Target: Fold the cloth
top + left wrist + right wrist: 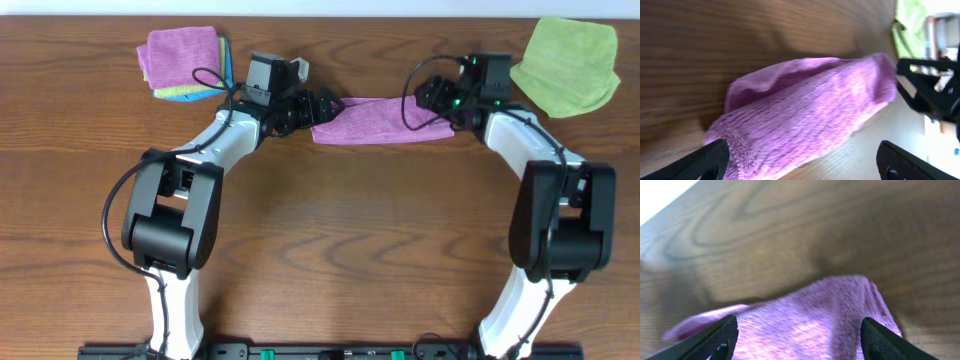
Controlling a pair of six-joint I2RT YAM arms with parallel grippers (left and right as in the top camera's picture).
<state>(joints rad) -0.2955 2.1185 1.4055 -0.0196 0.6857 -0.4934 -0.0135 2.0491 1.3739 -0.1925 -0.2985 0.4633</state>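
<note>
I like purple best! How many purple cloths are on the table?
2. One purple cloth lies bunched in the middle of the table. The other purple cloth sits on a stack at the far left. More may hide in that stack.

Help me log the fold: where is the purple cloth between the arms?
Overhead view: the cloth lies at the table's far middle, between the left claw and the right claw.

We read the cloth (805, 115) as matt, fuzzy, ribbed microfibre; table (330, 250) wood grain, low sheen, maybe laminate; arm covers (165, 215) smooth plastic.
</note>
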